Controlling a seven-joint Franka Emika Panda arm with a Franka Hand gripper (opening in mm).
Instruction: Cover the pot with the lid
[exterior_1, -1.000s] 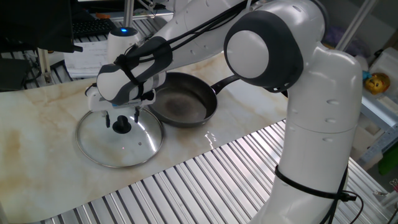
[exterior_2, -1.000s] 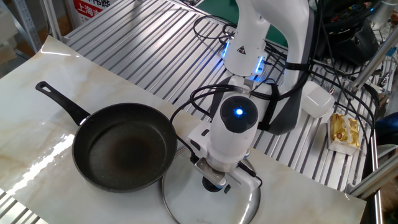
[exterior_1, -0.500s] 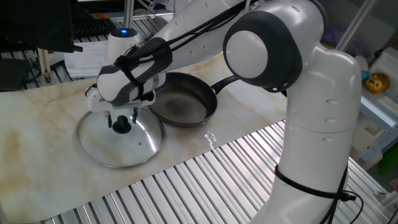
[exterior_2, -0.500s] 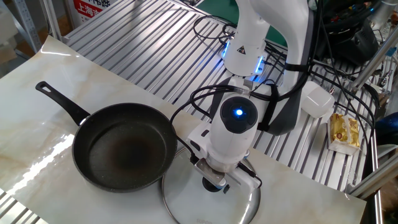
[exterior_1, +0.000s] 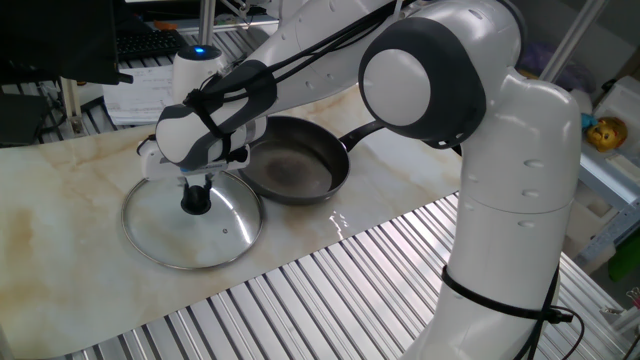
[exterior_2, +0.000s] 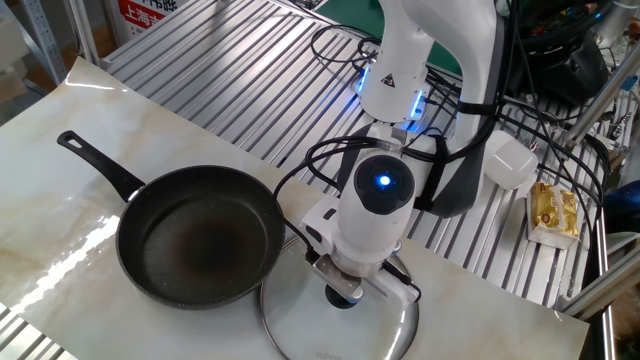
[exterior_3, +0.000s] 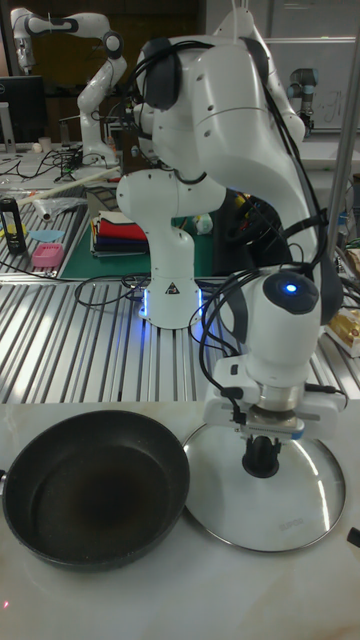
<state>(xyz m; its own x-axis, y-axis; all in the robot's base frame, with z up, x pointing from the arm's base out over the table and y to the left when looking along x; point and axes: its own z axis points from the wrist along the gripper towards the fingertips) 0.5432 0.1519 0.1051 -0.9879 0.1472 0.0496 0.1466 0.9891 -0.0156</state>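
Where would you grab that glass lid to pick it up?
By the black knob in the middle of the lid, coming straight down from above. The lid lies flat on the table beside the pan, so only the knob sticks up; the gripper is already around it.

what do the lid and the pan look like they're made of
The lid: clear glass, since the marbled tabletop shows through it, with a shiny, metal-looking rim and a black knob, probably plastic. The pan: black outside and a dull dark grey inside, likely coated metal, though the look leaves it open; its long handle looks like matte black plastic.
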